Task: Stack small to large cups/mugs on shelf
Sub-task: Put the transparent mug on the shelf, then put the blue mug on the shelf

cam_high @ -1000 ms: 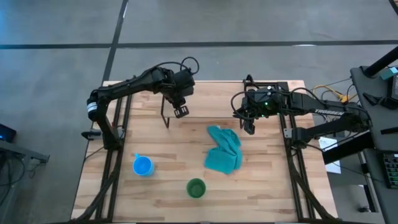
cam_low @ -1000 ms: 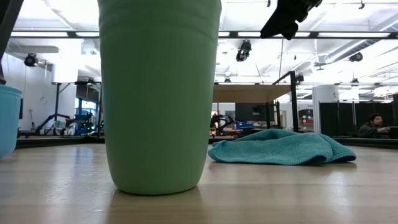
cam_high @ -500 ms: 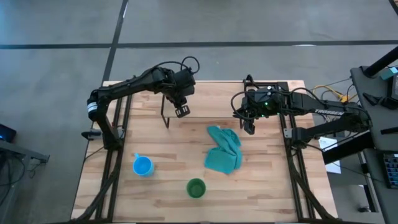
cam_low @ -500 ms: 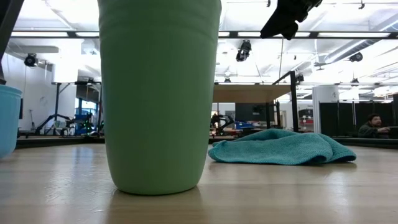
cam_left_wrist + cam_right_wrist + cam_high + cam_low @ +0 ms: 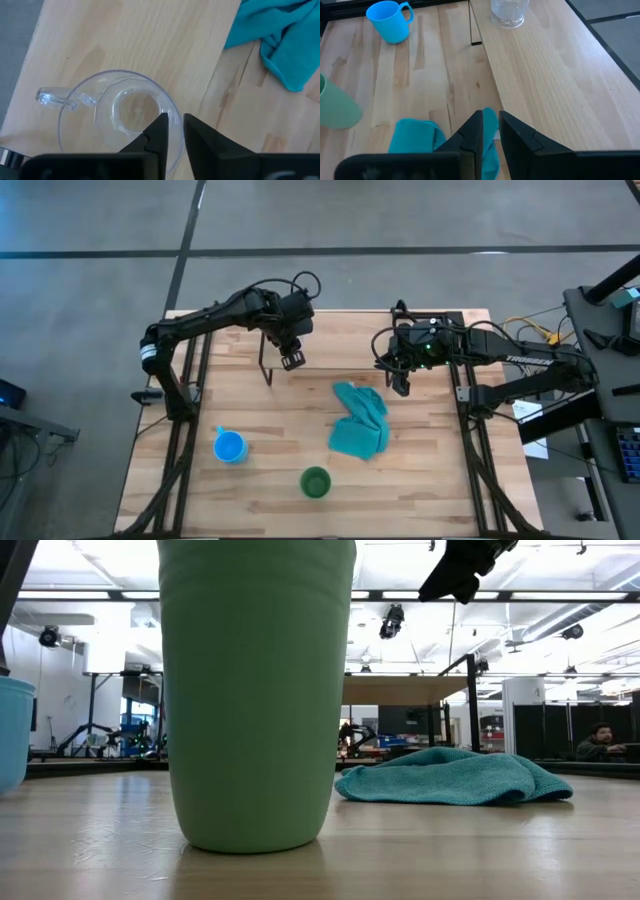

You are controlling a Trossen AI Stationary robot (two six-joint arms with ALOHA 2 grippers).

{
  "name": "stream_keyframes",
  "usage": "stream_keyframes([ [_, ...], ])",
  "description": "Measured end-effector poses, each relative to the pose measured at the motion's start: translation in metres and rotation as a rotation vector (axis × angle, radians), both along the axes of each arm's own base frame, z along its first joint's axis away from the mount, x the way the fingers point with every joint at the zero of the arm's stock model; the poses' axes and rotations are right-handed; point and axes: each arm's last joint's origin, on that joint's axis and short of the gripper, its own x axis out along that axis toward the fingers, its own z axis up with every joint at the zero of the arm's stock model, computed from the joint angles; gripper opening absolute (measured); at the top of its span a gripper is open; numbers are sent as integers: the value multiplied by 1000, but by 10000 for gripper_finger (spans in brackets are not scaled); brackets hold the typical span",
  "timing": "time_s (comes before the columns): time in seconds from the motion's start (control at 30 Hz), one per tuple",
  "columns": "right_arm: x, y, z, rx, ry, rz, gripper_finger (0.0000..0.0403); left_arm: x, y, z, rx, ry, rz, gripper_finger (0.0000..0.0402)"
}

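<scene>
Still risky: left gripper (image 5: 172,131) jaws nearly closed over glass cup (image 5: 117,120) rim on shelf (image 5: 125,55); lifting could tip it. Right gripper (image 5: 490,131) nearly closed, empty.

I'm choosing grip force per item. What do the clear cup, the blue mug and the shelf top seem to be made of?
Clear cup: looks like glass, possibly clear plastic; the board's grain shows through it, with bright glints on the handle.
Blue mug: probably plastic; opaque, even colour, soft sheen.
Shelf top: light wood, smooth, with fine visible grain.
</scene>
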Motion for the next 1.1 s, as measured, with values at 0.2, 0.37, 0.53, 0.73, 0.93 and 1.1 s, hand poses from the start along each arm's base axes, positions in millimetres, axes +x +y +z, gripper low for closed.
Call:
stream_keyframes([
  [0.2, 0, 0, 0, -6, 1, 5, 57, -1, 0, 2, 14, 11, 4, 69],
  [0.37, 0, 0, 0, -6, 1, 5, 57, -7, -1, 18, 45, 4, 15, 70],
  [0.53, 0, 0, 0, -8, 2, 7, 57, -14, -6, 44, 31, -75, 1, 70],
  [0.73, 0, 0, 0, -6, 2, 5, 57, -37, -22, 79, -59, -138, 14, 70],
  [0.93, 0, 0, 0, -6, 2, 5, 57, -57, -43, 90, -82, -131, -7, 70],
  [1.1, 0, 0, 0, 10, 0, -7, 57, -64, -62, 86, -144, -125, -25, 71],
])
